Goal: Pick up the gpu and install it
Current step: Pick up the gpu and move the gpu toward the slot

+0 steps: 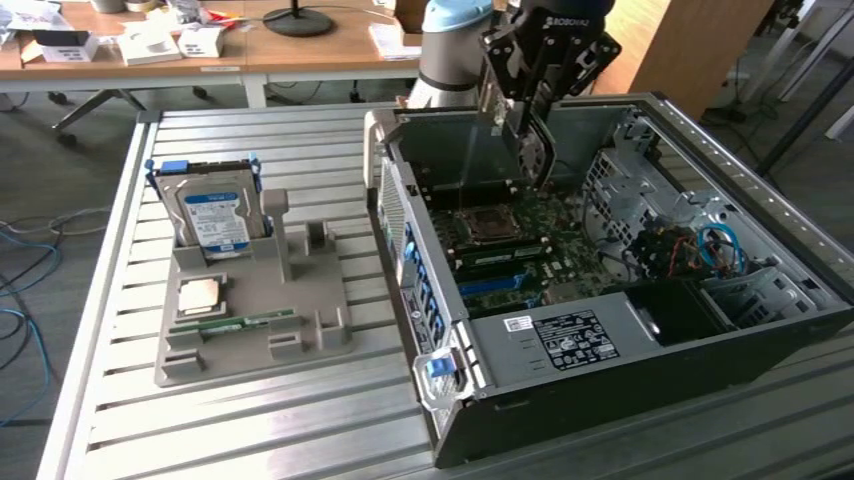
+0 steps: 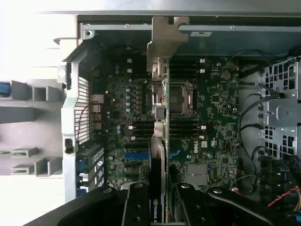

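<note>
Pincer (image 1: 531,118) clamped on the gpu (image 1: 511,150), one finger on each face. In the wrist view the fingers (image 2: 136,207) grip the card (image 2: 159,155) edge-on, its metal bracket (image 2: 165,40) at the far end. The gpu hangs upright over the open computer case (image 1: 747,330), about at its rim and well above the motherboard (image 2: 211,103). The hard drive (image 1: 214,215) stands in the grey holder (image 1: 314,330) on the slatted surface (image 1: 240,420).
</note>
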`<move>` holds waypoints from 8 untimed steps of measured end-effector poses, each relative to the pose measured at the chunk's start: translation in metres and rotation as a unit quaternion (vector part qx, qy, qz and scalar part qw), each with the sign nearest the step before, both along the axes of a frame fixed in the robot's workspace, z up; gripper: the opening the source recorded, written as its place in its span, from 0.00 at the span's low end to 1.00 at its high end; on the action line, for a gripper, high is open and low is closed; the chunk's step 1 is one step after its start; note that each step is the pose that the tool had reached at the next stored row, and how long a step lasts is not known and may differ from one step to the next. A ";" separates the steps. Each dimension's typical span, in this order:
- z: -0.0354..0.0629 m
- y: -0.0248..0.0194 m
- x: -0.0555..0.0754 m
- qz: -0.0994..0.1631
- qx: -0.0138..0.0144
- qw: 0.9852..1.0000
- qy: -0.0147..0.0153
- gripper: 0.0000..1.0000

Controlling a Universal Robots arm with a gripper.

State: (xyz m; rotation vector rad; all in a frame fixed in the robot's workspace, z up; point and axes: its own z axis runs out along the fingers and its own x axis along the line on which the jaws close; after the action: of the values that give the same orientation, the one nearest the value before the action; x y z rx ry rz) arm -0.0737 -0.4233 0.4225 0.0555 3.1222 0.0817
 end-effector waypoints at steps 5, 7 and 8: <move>0.0000 0.0000 0.014 0.000 0.000 1.000 0.000 0.26; 0.0000 0.0000 0.018 0.000 0.000 1.000 0.000 0.26; 0.0000 0.0000 0.020 0.000 0.000 1.000 0.000 0.26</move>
State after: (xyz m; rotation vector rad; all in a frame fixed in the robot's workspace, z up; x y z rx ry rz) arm -0.0537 -0.4233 0.4225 0.0546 3.1223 0.0820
